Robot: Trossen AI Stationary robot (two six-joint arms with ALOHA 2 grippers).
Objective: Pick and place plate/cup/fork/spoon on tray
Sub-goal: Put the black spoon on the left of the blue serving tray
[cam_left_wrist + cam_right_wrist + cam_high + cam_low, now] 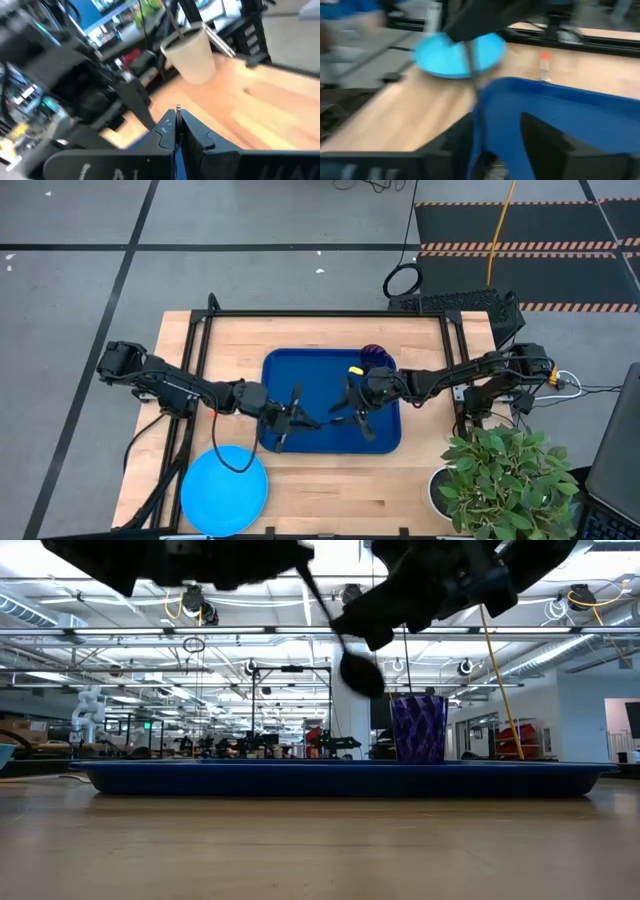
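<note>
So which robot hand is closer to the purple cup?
The right one. The right gripper hangs over the tray, just in front of the purple cup at the tray's far edge. The left gripper is farther off, over the tray's left half.

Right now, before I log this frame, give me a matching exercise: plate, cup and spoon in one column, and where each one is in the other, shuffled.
Things:
1. plate
2. cup
3. spoon

Places:
A. held up in the air over the tray by the left gripper
B. lying flat on the table, off the tray
C. standing upright inside the tray

Pairs: 1-B, 2-C, 3-A
</note>
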